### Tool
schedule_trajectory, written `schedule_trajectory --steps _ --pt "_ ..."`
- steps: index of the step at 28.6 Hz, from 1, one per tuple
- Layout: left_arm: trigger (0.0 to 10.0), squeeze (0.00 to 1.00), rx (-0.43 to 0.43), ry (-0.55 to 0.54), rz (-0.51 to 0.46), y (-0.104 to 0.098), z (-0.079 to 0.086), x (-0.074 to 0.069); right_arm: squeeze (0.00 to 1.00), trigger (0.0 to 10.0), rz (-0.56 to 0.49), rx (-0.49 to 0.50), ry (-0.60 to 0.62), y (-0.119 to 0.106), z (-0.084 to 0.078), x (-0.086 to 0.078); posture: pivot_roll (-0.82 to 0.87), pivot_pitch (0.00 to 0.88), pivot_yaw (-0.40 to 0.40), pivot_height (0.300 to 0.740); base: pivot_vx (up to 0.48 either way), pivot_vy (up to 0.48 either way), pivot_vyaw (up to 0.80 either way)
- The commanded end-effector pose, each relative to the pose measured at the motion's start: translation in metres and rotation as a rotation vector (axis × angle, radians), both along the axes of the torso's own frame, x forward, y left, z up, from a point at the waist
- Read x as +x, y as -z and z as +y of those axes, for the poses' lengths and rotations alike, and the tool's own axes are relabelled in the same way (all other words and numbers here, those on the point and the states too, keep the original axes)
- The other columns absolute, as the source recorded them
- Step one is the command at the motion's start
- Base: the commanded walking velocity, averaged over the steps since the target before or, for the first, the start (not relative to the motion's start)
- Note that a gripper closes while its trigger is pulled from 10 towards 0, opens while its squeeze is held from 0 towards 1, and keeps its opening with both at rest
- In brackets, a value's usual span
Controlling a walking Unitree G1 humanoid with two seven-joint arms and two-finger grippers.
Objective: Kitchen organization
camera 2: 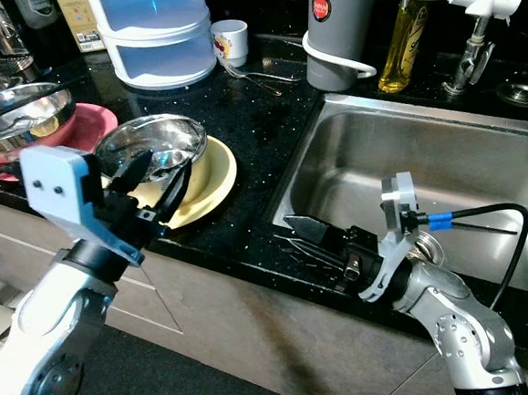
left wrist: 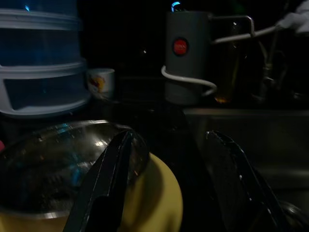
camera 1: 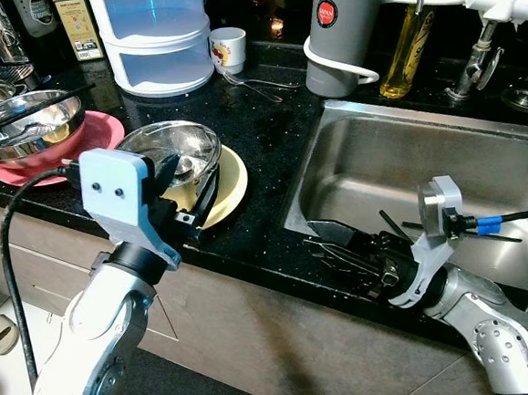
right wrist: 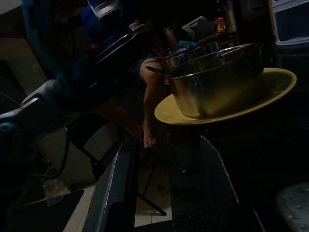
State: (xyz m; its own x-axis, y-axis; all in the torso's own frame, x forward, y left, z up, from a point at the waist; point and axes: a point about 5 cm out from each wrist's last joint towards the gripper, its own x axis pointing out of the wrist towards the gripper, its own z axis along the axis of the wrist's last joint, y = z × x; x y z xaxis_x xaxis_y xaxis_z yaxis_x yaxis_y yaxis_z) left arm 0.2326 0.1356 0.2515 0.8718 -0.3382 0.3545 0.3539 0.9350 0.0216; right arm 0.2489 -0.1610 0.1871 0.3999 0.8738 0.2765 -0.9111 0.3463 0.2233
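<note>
Left gripper (camera 1: 191, 196) sits left of centre with its fingers spread wide, one tip over the steel bowl (camera 1: 176, 148) on the yellow plate (camera 1: 231, 184). The bowl's just above it, so that arm's nearer. Right gripper (camera 1: 346, 246), also spread, hangs at the sink (camera 1: 480, 153) edge, lower right.

I am working in a home kitchen. I see a black stone counter (camera 1: 270, 151) with a steel sink (camera 1: 480, 158), a tap (camera 1: 495, 1), bowls and plates.
</note>
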Motion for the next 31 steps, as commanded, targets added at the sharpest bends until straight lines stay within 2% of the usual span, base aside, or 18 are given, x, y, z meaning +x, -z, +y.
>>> schedule_trajectory --steps 1,7,14,20,24,25,31 --pt "10.0 0.0 0.004 0.01 0.045 0.008 0.0 -0.005 0.0 10.0 0.023 -0.011 -0.007 0.005 0.001 -0.001 0.05 0.101 -0.025 0.74 0.0 0.0 0.0" --pt "10.0 0.0 0.034 -0.026 0.075 0.017 0.005 -0.006 0.0 10.0 0.024 -0.009 -0.01 0.005 0.002 -0.001 0.06 0.103 -0.029 0.74 0.0 0.0 0.0" --pt "10.0 0.0 0.04 -0.078 0.04 0.008 0.01 -0.005 0.0 10.0 0.025 -0.01 -0.009 0.004 0.001 -0.001 0.05 0.104 -0.029 0.74 0.0 0.0 0.0" --pt "10.0 0.0 0.12 -0.213 -0.05 -0.008 0.023 -0.008 0.0 10.0 0.031 -0.011 -0.01 0.006 0.001 -0.002 0.05 0.108 -0.031 0.74 0.0 0.0 0.0" --pt "10.0 0.0 0.134 -0.264 -0.062 -0.011 0.03 -0.008 0.0 10.0 0.033 -0.011 -0.012 0.006 0.001 -0.002 0.06 0.11 -0.034 0.74 0.0 0.0 0.0" --pt "10.0 0.0 0.152 -0.295 -0.058 -0.009 0.036 -0.006 0.0 10.0 0.034 -0.011 -0.013 0.006 0.002 -0.001 0.06 0.111 -0.035 0.74 0.0 0.0 0.0" --pt "10.0 0.0 0.187 -0.338 -0.063 -0.01 0.047 -0.003 0.0 10.0 0.038 -0.014 -0.014 0.007 0.002 -0.002 0.06 0.11 -0.033 0.74 0.0 0.0 0.0"
